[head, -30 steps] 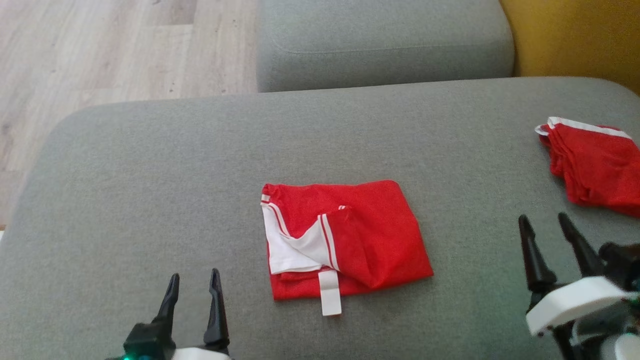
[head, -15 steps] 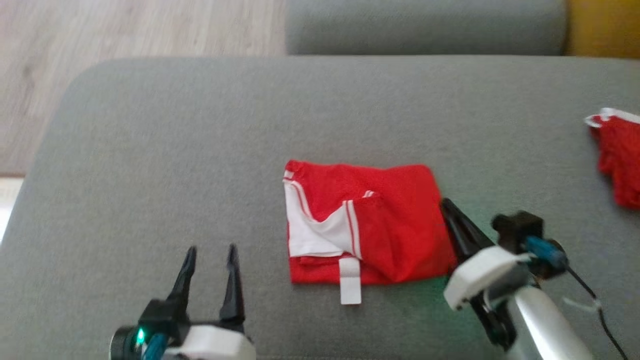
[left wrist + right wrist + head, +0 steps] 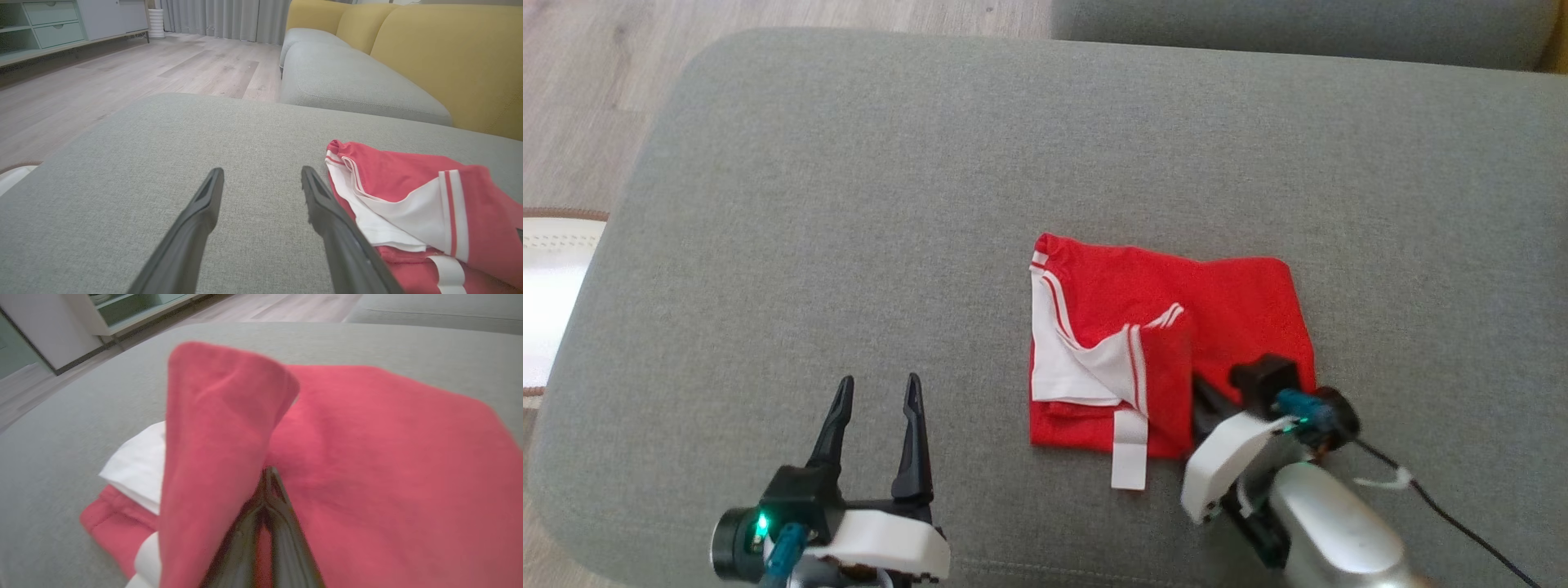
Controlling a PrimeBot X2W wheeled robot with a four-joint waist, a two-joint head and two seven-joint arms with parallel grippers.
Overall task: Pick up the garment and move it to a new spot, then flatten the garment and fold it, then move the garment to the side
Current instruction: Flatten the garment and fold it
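The garment (image 3: pixel 1225 302) is red with white trim, folded into a rough square in the middle of the grey sofa cushion (image 3: pixel 849 204). My right gripper (image 3: pixel 1207 398) has come in from the near right and is shut over the garment's near right part. In the right wrist view its closed fingers push against red cloth at the right gripper (image 3: pixel 267 473), and a fold of the garment (image 3: pixel 388 449) stands up to their left. My left gripper (image 3: pixel 880 384) hovers open over bare cushion to the left of the garment (image 3: pixel 408 179), and the left gripper (image 3: pixel 262 171) holds nothing.
A second grey cushion (image 3: pixel 1298 24) lies beyond, with a yellow sofa back (image 3: pixel 449 49) to the right. Wooden floor (image 3: pixel 588 82) runs past the cushion's left edge, where a white object (image 3: pixel 543 302) sits. A dark cable (image 3: pixel 1445 506) trails from my right wrist.
The camera has tilted and turned, so the whole picture shifted. My right gripper shut, then moved left onto the garment, lifting a fold. The left gripper stayed open.
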